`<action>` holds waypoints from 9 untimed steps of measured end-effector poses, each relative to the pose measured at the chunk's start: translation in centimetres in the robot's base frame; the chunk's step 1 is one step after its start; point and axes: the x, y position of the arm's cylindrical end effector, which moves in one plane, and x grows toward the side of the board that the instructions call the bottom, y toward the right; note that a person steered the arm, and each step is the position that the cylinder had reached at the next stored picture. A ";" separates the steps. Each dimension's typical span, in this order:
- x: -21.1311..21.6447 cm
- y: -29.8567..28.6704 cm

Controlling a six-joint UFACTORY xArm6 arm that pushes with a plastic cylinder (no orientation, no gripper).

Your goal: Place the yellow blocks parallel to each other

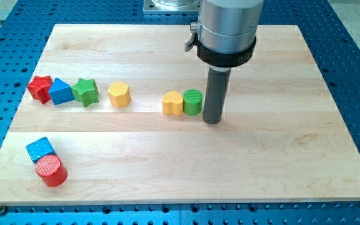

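Note:
Two yellow blocks lie on the wooden board (242, 162). A yellow hexagon block (119, 94) sits left of centre. A yellow heart-shaped block (172, 103) sits near the centre, touching a green cylinder (193, 101) on its right. My tip (213, 120) stands just to the right of the green cylinder, close to it or touching it.
A red star (40, 87), a blue block (61, 91) and a green star (85, 92) stand in a row at the view's left. A blue cube (39, 149) and a red cylinder (50, 170) sit at the lower left.

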 end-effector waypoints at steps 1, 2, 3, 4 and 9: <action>-0.1 0.0; -0.3 -1.1; -1.3 -1.1; -1.4 0.3; 0.4 -10.7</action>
